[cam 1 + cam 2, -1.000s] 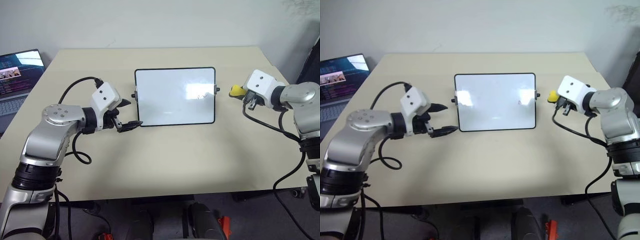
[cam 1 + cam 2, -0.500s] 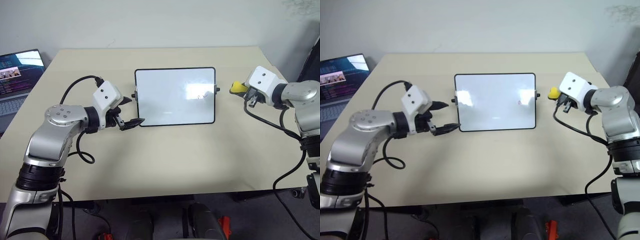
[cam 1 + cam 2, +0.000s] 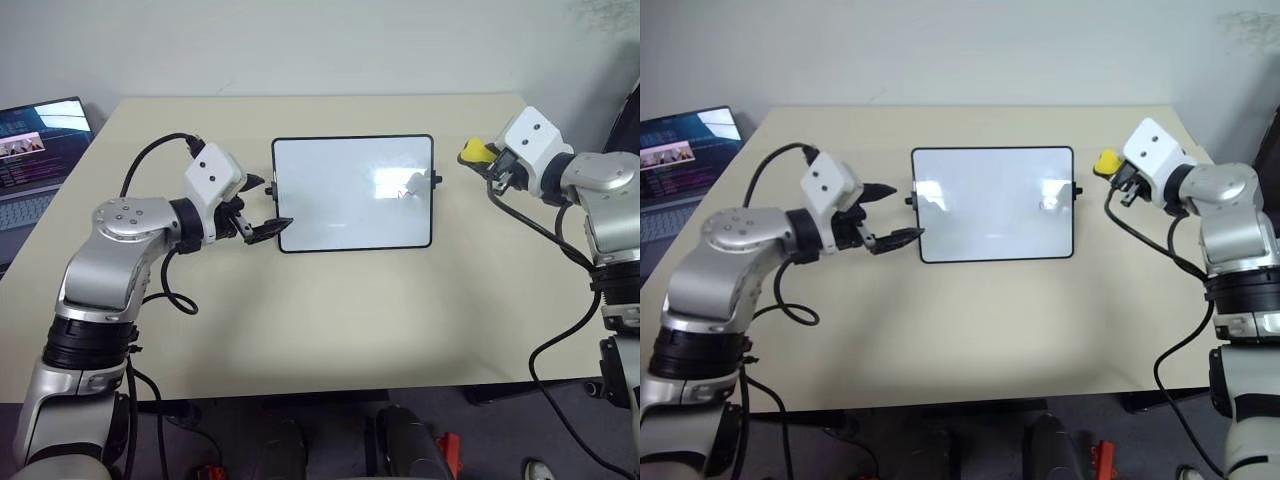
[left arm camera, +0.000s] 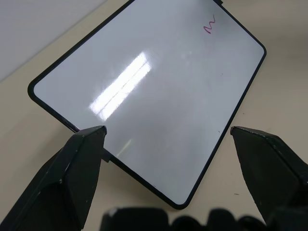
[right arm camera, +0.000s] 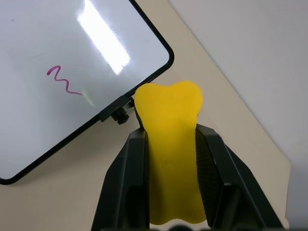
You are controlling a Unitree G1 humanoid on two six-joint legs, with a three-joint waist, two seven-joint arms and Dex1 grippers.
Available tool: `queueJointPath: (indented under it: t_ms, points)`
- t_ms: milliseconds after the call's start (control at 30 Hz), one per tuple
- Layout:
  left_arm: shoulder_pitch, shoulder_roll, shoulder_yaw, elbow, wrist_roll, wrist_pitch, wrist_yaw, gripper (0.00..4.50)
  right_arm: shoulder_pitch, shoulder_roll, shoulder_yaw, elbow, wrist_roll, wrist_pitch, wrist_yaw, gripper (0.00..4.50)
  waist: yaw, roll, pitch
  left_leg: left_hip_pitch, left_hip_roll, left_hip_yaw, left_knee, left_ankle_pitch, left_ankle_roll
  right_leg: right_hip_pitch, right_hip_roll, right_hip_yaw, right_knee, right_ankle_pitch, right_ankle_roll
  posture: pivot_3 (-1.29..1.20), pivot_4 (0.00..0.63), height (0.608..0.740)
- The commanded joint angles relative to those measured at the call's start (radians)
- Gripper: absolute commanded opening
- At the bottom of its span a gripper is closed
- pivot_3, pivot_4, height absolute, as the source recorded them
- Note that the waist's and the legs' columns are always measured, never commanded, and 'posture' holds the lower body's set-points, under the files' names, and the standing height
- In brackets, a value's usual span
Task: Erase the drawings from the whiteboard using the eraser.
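Observation:
The whiteboard [image 3: 352,215] lies flat in the middle of the table, black-framed, with a knob on each short side. One of the drawings, a reddish wavy squiggle [image 5: 64,81], sits near the board's right edge and also appears as a squiggle [image 4: 210,25] in the left wrist view. My right gripper [image 5: 169,132] hovers just off the board's right edge, shut on the yellow eraser [image 3: 474,152], which sticks out past its fingers. My left gripper [image 3: 265,205] is open beside the board's left edge, its two black fingers [image 4: 82,163] spread wide with nothing between them.
An open laptop [image 3: 35,150] sits at the table's far left edge. A wall runs behind the table. Bare tabletop [image 3: 340,310] stretches between me and the board.
My right wrist has turned a little towards the board with the eraser still gripped. The left gripper has turned slightly at the board's left edge. The board has not moved.

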Motion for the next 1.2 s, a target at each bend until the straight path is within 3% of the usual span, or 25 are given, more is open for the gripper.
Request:
queueJointPath:
  t_ms: [33, 367, 567, 833, 1200]
  points:
    - [-0.016, 0.007, 0.02, -0.029, -0.002, -0.008, 0.002, 4.5, -0.015, -0.011, -0.019, -0.039, 0.011, -0.002, 0.004, 0.96, 0.0, 0.0, 0.0, 0.0, 0.0, 0.0, 0.0, 0.0, 0.0, 0.0, 0.0, 0.0, 0.0, 0.0, 0.0, 0.0, 0.15, 0.74]
    - [-0.005, 0.014, -0.01, -0.029, 0.013, -0.004, -0.014, 4.5, -0.001, 0.039, 0.027, -0.077, 0.002, 0.012, 0.013, 0.96, -0.004, 0.0, 0.0, 0.0, 0.0, 0.0, 0.0, 0.0, 0.0, 0.0, 0.0, 0.0, 0.0, 0.0, 0.0, 0.0, 0.15, 0.74]
    - [-0.004, 0.028, -0.061, 0.002, 0.071, -0.029, -0.023, 4.5, -0.079, 0.133, 0.159, 0.038, -0.141, -0.038, -0.07, 0.96, -0.004, 0.0, 0.0, 0.001, 0.0, 0.0, 0.0, 0.0, 0.0, 0.0, 0.0, 0.0, 0.001, 0.0, 0.0, 0.0, 0.15, 0.74]
    - [-0.006, -0.004, -0.065, -0.016, 0.06, -0.015, -0.022, 4.5, -0.167, 0.256, 0.273, 0.118, -0.226, -0.07, -0.078, 0.96, -0.003, 0.0, 0.0, 0.0, 0.0, -0.001, 0.0, 0.0, 0.0, 0.0, 0.0, 0.0, 0.001, 0.0, 0.0, 0.0, 0.15, 0.74]
    - [0.012, -0.005, -0.049, -0.039, 0.051, 0.0, -0.019, 4.5, -0.23, 0.292, 0.359, 0.192, -0.333, -0.06, -0.053, 0.96, -0.004, 0.0, 0.0, 0.0, 0.0, -0.001, 0.0, 0.0, 0.0, 0.0, 0.0, 0.0, 0.001, 0.0, 0.0, 0.0, 0.15, 0.74]
